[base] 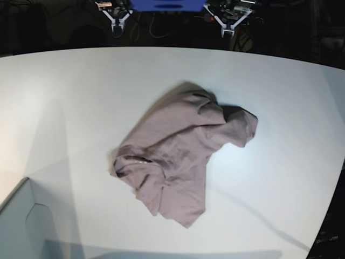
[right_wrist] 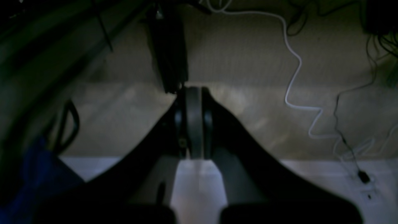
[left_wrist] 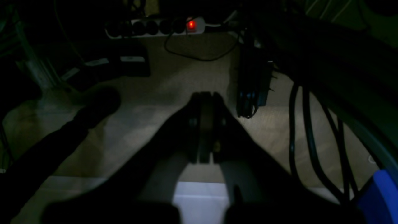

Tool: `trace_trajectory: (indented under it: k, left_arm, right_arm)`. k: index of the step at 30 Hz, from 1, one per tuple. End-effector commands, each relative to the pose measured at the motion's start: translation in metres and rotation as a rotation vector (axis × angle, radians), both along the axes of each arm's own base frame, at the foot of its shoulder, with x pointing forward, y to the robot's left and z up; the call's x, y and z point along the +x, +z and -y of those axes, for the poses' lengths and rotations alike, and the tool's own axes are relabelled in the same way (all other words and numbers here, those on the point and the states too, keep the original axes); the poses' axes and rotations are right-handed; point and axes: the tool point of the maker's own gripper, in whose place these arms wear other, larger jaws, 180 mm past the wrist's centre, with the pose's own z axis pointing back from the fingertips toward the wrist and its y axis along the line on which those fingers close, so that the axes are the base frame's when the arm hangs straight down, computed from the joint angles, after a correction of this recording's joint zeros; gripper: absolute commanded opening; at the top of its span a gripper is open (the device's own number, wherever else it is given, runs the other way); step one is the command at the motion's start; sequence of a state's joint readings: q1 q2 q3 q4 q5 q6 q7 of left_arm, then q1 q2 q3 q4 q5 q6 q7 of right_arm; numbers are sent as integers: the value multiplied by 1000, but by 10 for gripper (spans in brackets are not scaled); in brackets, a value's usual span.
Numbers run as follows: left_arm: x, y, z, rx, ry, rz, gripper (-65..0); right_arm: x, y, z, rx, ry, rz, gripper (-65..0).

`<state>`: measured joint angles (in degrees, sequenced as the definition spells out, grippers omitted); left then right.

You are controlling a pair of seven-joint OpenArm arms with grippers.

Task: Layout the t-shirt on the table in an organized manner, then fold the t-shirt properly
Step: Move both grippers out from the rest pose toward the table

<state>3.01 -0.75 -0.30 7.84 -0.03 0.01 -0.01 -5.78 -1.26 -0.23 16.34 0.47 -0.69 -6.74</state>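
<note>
The dusty mauve t-shirt [base: 183, 156] lies crumpled in a heap at the middle of the white table [base: 70, 97], its collar at the lower left. Both arms are parked beyond the table's far edge, well away from the shirt. My left gripper [base: 227, 28] is at the top right of the base view, my right gripper [base: 117, 25] at the top left. In the left wrist view the left gripper [left_wrist: 205, 97] is shut and empty over the dim floor. In the right wrist view the right gripper [right_wrist: 193, 91] is shut and empty too. The shirt shows in neither wrist view.
A pale grey-blue box corner [base: 21, 226] sits at the table's near left. A blue base part [base: 167, 4] stands between the arms. Below the arms are a power strip [left_wrist: 155, 27] with a red light, black cables [left_wrist: 311, 140] and a white cable [right_wrist: 295, 77].
</note>
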Motion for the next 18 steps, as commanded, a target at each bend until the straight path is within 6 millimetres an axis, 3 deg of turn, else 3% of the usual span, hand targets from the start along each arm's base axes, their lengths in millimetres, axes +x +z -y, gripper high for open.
trace_trajectory:
  k: [1,6,12,18]
  left_arm:
    - [0,0,-1,5,-1,1,-650]
    - [-2,0,-2,10,0,-4,-650]
    - [-15,0,-3,8,2,-19,-650]
    - [-41,1,-7,12,0,-42,-650]
  right_arm:
    - [9,1,-3,16,-1,25,-650]
    - [10,4,6,2,1,48,-650]
    - [-9,7,8,-2,2,44,-650]
    - [-5,34,12,-10,5,127,-650]
